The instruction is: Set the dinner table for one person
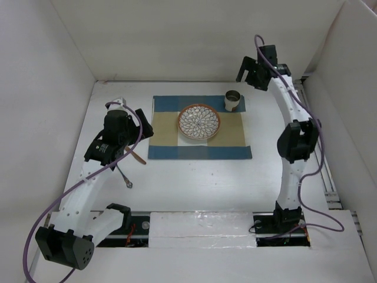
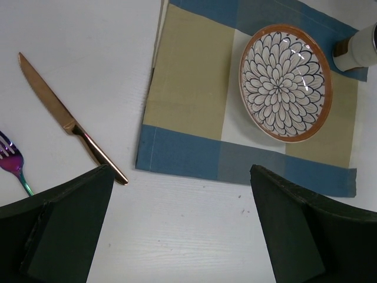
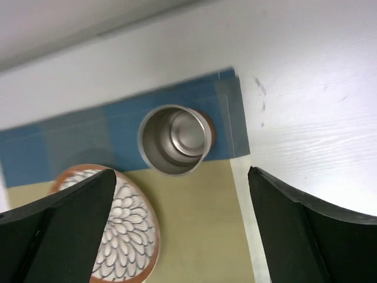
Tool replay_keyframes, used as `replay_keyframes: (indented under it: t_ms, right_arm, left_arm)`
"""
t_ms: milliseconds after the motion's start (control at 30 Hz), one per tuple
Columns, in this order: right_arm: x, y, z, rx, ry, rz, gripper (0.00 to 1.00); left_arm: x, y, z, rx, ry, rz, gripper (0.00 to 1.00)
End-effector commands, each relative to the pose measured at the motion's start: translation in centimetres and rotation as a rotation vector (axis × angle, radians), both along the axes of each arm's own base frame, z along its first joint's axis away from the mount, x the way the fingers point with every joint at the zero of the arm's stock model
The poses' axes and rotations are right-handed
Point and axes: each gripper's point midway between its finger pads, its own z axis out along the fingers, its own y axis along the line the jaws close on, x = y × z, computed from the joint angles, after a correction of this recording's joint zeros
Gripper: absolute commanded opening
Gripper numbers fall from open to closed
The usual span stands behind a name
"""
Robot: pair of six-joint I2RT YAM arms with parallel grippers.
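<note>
Jaws of left gripper [image 2: 182,180] and right gripper [image 3: 181,173] gape wide, empty. One each: checked cloth placemat [image 1: 165,132], floral ceramic plate [image 1: 199,122], steel cup [image 1: 233,99], copper knife [image 2: 65,121], iridescent fork [image 2: 13,162].

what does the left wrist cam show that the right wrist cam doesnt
Only the left wrist view: a copper knife and an iridescent fork lying on the bare table, left of the placemat. Only the right wrist view: a look straight down into the steel cup, which looks empty. Both: the placemat, the flower-patterned plate on it, and the cup at the placemat's far corner.
</note>
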Motion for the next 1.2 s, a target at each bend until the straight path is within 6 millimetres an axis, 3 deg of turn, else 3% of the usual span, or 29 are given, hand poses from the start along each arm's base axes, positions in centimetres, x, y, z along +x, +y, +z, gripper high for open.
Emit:
replay_keyframes:
  t_ms: [0,67,100,200,233,267,367,500,533,767,900,1100,1167]
  right_arm:
    - [-2.8,-2.0,8.3,-0.014,-0.164,-0.05,1.0]
    - [-3.8,-1.5,9.8,-0.027,-0.241,-0.061,1.0]
    - [-6.1,-0.6,9.5,-0.031,-0.241,-0.042,1.0]
    - [-8.8,1.2,9.9,-0.047,-0.285,0.002,1.0]
    - [-10.9,1.3,9.1,-0.06,-0.267,0.008,1.0]
    - [-11.7,1.1,8.9,-0.087,-0.279,-0.015,1.0]
    - [-15.2,3.3,7.5,-0.096,-0.293,0.038,1.0]
    - [-18.4,4.9,4.8,-0.097,-0.253,0.089,1.0]
    - [-18.9,5.6,4.4,-0.089,-0.25,0.114,1.0]
    - [-24.4,13.3,-0.3,-0.117,-0.192,0.34,1.0]
    - [-26.1,15.2,-1.9,-0.132,-0.163,0.399,1.0]
    - [-27.4,15.1,-4.0,-0.15,-0.124,0.421,1.0]
    - [-27.8,14.8,-4.1,-0.142,-0.124,0.415,1.0]
  left_arm:
    - [0.4,0.4,0.4,0.012,-0.028,0.02,1.0]
    - [0.4,1.1,0.2,0.019,-0.021,0.07,1.0]
    - [0.4,1.5,0.1,0.03,-0.008,0.096,1.0]
    - [0.4,3.2,-0.8,0.052,0.032,0.214,1.0]
    - [0.4,3.6,-0.4,0.048,0.027,0.25,1.0]
    - [0.6,4.0,-0.6,0.055,0.031,0.281,1.0]
    - [1.0,4.4,-1.2,0.031,0.065,0.364,1.0]
    - [1.6,4.1,-4.3,-0.011,0.187,0.481,1.0]
    - [1.8,4.2,-6.2,0.009,0.243,0.508,1.0]
    - [3.8,3.8,-12.5,-0.043,0.411,0.616,1.0]
    - [3.6,4.1,-15.3,0.005,0.5,0.657,1.0]
    - [2.5,4.6,-17.9,0.028,0.559,0.686,0.95]
    - [2.1,5.1,-18.5,0.041,0.571,0.709,0.89]
